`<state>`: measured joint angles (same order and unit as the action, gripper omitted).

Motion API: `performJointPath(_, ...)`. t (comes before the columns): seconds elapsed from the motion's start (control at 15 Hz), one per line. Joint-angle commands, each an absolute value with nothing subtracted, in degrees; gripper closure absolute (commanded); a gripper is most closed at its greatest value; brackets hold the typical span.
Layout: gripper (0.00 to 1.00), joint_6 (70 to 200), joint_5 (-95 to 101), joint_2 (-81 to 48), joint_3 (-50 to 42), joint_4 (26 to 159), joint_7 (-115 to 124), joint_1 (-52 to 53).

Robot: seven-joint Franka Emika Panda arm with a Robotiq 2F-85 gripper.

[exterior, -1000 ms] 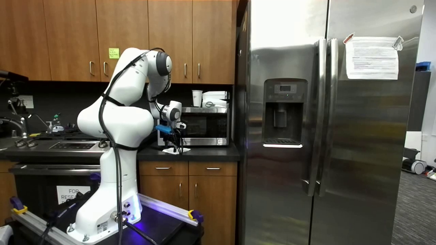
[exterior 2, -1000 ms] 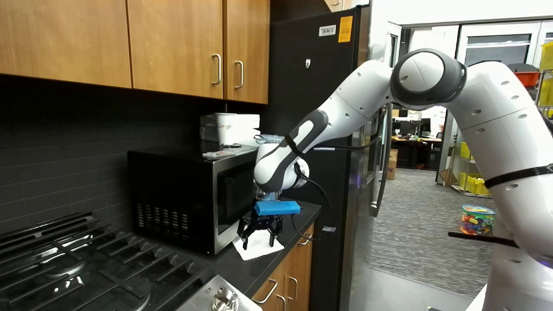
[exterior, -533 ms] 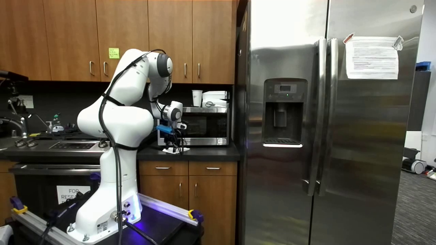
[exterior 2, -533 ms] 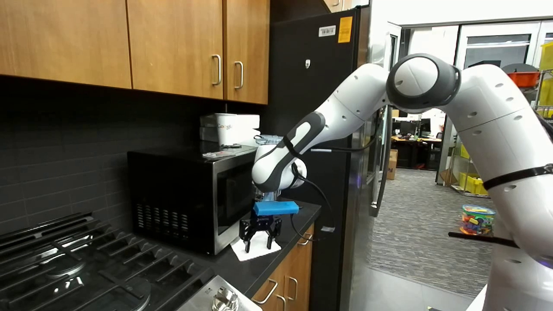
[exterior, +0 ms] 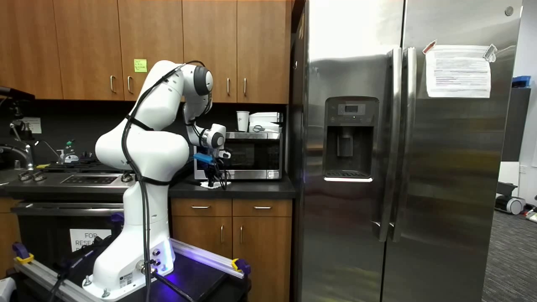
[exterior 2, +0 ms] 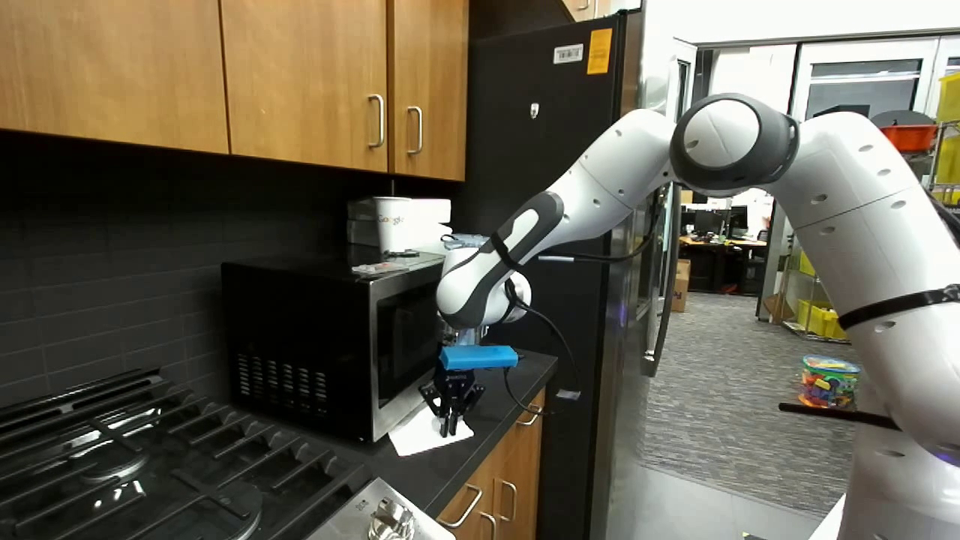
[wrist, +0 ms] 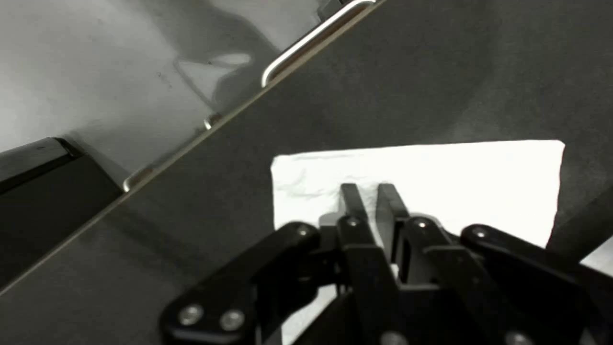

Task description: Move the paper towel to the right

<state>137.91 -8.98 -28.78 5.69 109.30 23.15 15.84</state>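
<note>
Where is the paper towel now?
In both exterior views, the paper towel lies on the dark counter, right of the stove and in front of the microwave, under the gripper.

Paper towel (wrist: 459, 187) on counter (exterior: 260, 189), before microwave (exterior: 251, 155)

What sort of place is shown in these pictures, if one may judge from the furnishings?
Most likely a kitchen in an office or laboratory. The gas stove and the stainless-steel refrigerator indicate a kitchen; what appear to be computer monitors in the background suggest a workplace.
</note>
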Motion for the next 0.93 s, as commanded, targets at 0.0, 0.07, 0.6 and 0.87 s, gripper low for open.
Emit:
performJointPath(0.0,1.0,136.6,-8.5,-29.4,5.1,108.7,24.5,15.7)
performJointPath(0.07,1.0,136.4,-8.4,-29.3,5.0,108.7,24.8,15.7)
performJointPath(0.6,1.0,134.1,-7.8,-28.7,2.5,108.5,26.1,14.5)
performJointPath(0.87,1.0,133.4,-7.5,-28.2,0.8,108.3,26.5,12.9)
